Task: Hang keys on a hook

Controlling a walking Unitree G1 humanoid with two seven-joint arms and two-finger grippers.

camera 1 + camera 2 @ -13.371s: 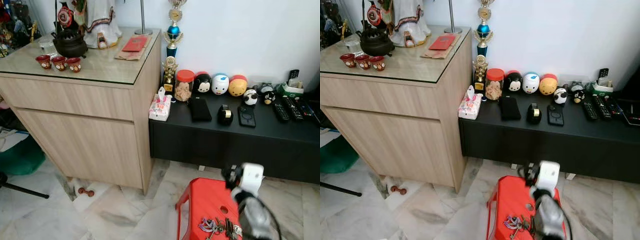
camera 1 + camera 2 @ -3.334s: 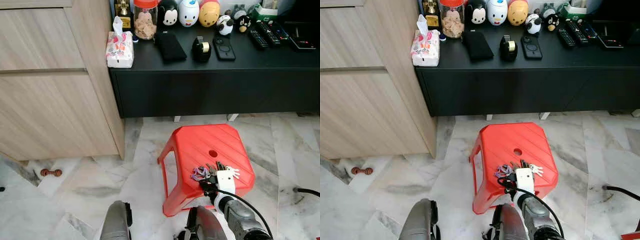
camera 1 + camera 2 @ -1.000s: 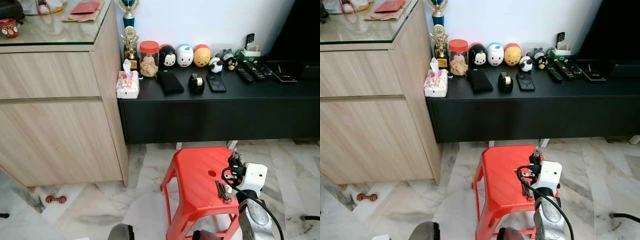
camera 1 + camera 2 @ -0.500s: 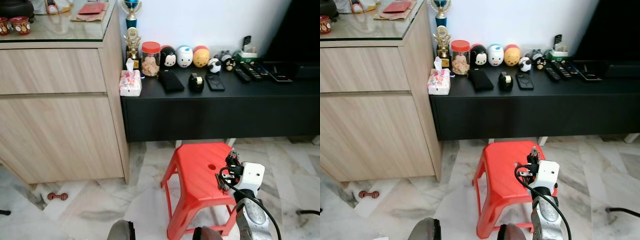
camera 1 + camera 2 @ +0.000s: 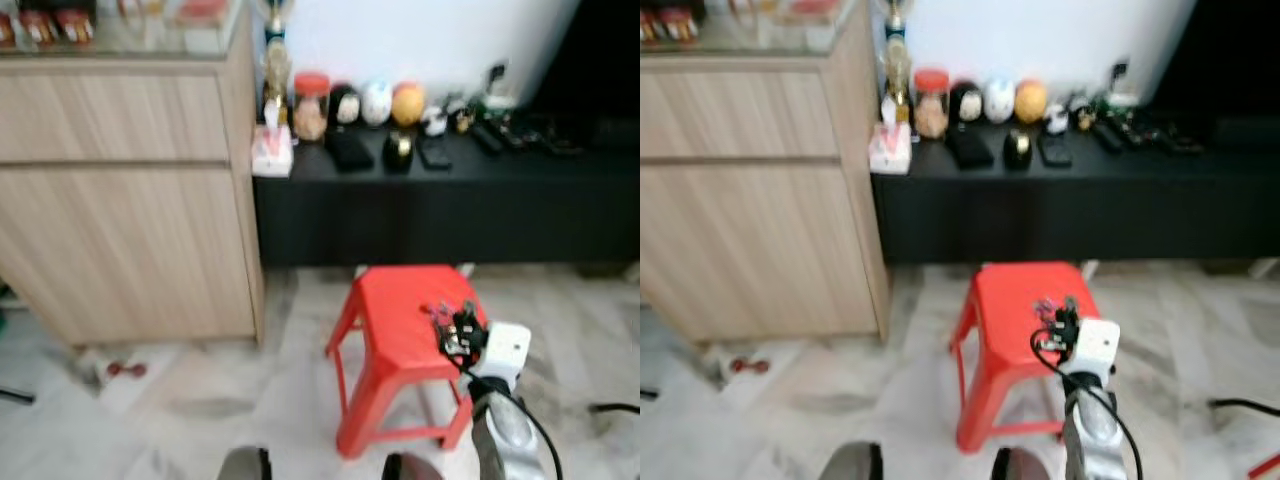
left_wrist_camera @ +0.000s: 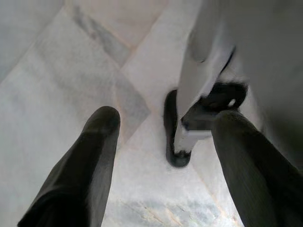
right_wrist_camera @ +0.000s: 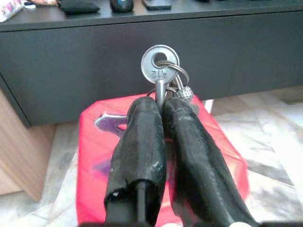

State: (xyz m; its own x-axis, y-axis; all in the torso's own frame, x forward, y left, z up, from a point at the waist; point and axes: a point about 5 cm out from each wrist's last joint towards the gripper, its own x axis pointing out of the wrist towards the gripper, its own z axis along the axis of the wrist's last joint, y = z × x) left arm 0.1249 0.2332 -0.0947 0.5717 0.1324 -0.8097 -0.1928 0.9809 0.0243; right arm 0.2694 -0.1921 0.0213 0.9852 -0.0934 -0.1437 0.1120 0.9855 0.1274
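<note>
Right gripper was raised over the stool, its two black fingers pressed almost together and pinching the keys. In the right wrist view the bunch stood on end: the long axis ran along the fingers, and the uppermost key's round silver head pointed to 12 o'clock, away from the wrist, with its blade clamped between the pads. The head bore a stamped mark and a hole, through which passed a split ring; a small knurled metal piece sat just beside the ring, at 4 o'clock from the head, and a pale purple tag jutted out at 8 o'clock, against the left-hand finger. In the blurred left eye view the keys showed as a dark cluster just beyond the white wrist housing, over the stool's right half.

Left gripper hung low over the marble floor, fingers spread wide and holding nothing; the robot's leg and dark foot lay between them.

Beyond the stool, at 12 o'clock, stood a low black cabinet carrying a row of small round figures, a jar and remotes; at 10 o'clock stood a taller wooden cabinet.
</note>
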